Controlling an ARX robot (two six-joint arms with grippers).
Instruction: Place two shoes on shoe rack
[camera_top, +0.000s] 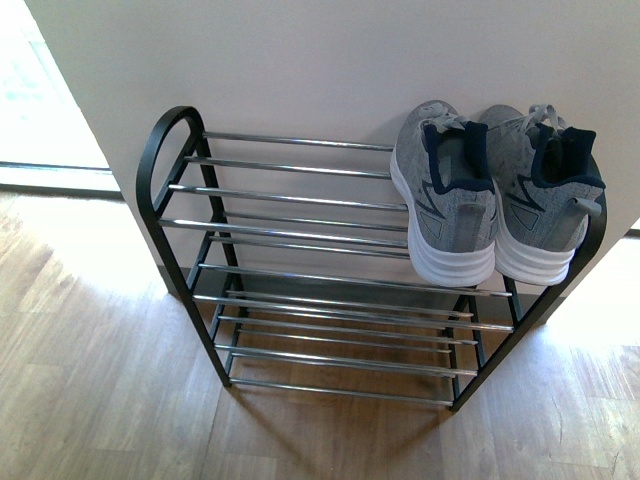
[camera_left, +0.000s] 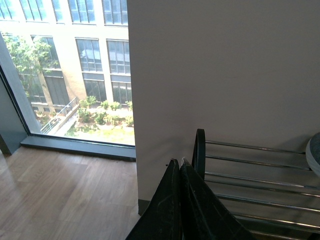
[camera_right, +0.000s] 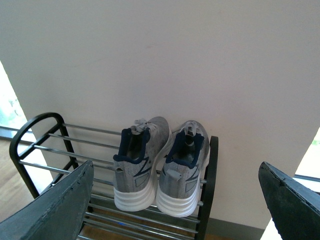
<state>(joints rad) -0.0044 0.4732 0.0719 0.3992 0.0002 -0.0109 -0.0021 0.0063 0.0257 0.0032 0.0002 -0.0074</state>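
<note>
1. The shoe rack (camera_top: 300, 262) stands on a wooden floor (camera_top: 90, 400) with its back against a pale wall (camera_top: 300, 60).
2. Both shoes sit on its top tier at the robot's right end. Their heels face the robot and their toes point at the wall.
3. The inner shoe (camera_top: 445, 190) lies nearer the middle of the rack. The outer shoe (camera_top: 548, 185) is pressed close beside it, at the end arch.
4. The outer shoe covers most of that right arch in the front view. Whether the toes touch the wall cannot be made out.
5. Neither arm shows in the front view.
6. The left gripper (camera_left: 178, 162) has its two dark fingers pressed together with nothing between them. It is off the rack's left end, and a window (camera_left: 65, 75) lies beyond it.
7. In the left wrist view the shoes are almost out of frame. Only a pale curved sliver (camera_left: 314, 152) of one shows at the picture's edge.
8. The right gripper (camera_right: 176, 165) is spread wide and holds nothing. It faces the shoes, well apart from them. Both fingers are cut off by the frame.
</note>
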